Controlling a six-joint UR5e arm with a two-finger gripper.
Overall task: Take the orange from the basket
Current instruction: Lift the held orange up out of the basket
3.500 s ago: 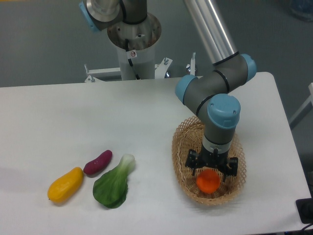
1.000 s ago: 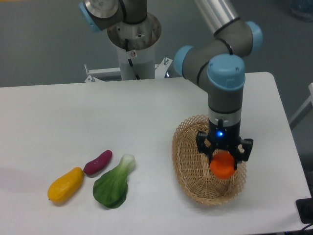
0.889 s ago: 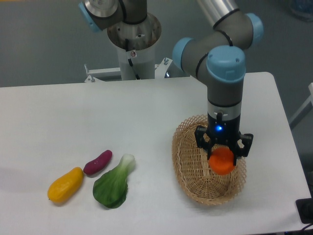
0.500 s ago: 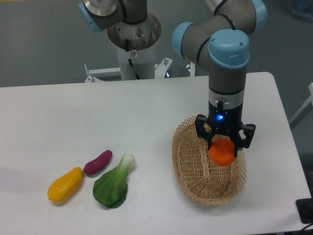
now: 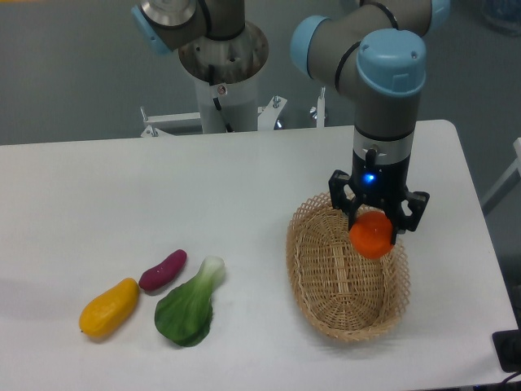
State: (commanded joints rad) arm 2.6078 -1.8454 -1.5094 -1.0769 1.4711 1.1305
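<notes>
Black two-finger gripper (image 5: 376, 218) clenched on small round orange (image 5: 372, 235), held above tan wicker basket (image 5: 326, 293); pick essentially done.

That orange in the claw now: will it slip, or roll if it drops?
The orange looks smooth and round, so it may slip if the claw loosens. It keeps its shape in the grip, so it is probably firm. If dropped, it would likely land in the basket below, where the rim should stop it rolling.
</notes>
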